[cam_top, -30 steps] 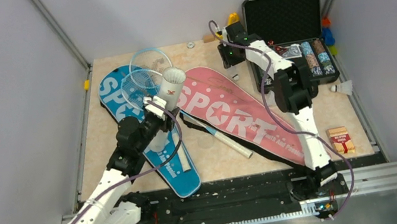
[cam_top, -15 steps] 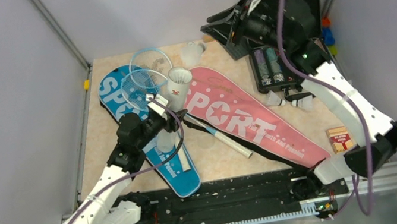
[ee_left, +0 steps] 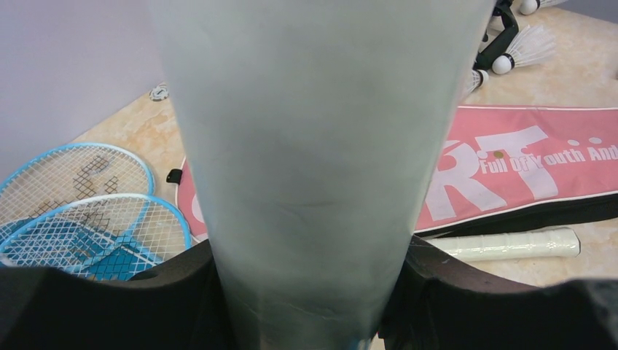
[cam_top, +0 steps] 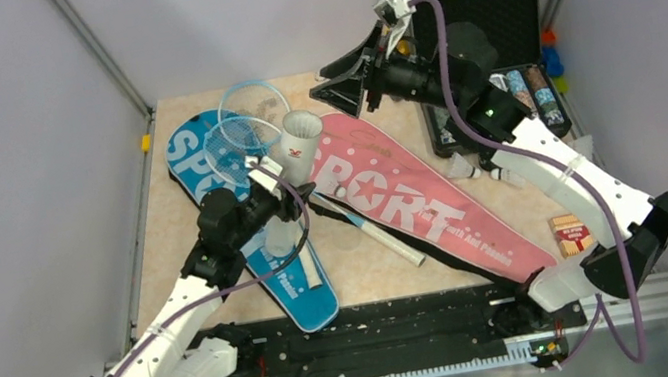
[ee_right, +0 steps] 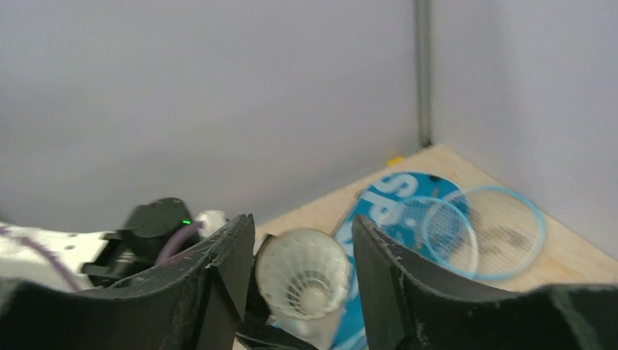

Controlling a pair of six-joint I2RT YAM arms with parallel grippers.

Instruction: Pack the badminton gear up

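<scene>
Swinging across from the black case [cam_top: 487,28], the right arm [cam_top: 550,169] has brought its jaws up beside the mouth of the white tube [cam_top: 300,138]. A second ago they were nowhere near it (the arm sat folded low over the case, and half a second ago it was raised at the far edge with a shuttlecock at its tips). In the right wrist view the open mouth of the white tube [ee_right: 302,281] now shows beyond the jaws, with no shuttlecock between them. The picture is blurred, so I cannot tell whether a shuttlecock already rests in the tube mouth just beyond them. The left arm [cam_top: 216,233] has hardly moved: its jaws are closed around the tube's lower body, holding it tilted with the open end up and toward the right jaws. That reads as the loading step under way, with the delivery of a shuttlecock not confirmed. Well away from the right jaws, three more shuttlecocks [cam_top: 460,168] lie on the surface [cam_top: 167,245] near the case. The two rackets [cam_top: 235,133] just beyond the left jaws, the blue cover [cam_top: 301,290] beneath them and the pink cover [cam_top: 402,198] between the two arms lie unpacked, as before.
</scene>
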